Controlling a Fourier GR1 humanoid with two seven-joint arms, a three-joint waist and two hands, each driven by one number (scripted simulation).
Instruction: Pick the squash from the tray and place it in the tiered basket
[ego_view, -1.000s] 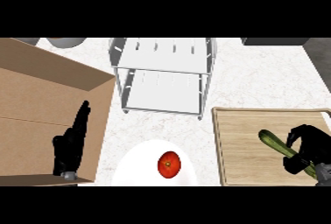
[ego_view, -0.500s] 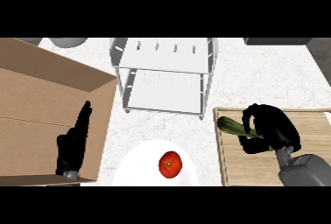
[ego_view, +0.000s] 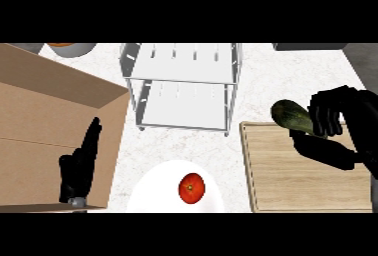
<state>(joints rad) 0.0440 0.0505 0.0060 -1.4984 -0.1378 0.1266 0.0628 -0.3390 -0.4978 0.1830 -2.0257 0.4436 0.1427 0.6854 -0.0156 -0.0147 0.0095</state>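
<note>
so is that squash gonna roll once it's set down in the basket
Probably. The squash looks elongated and rounded, so it may roll sideways on the tiered basket's flat white shelf. Its glossy dark green skin suggests some slipperiness in the right hand. It appears stiff, unbending.

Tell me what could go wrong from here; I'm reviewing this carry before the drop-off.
The right robot hand holds the squash by one end, so it might tilt or slip in transit. The tiered basket has a thin wire rim; the squash could catch on it instead of landing on a shelf.
</note>
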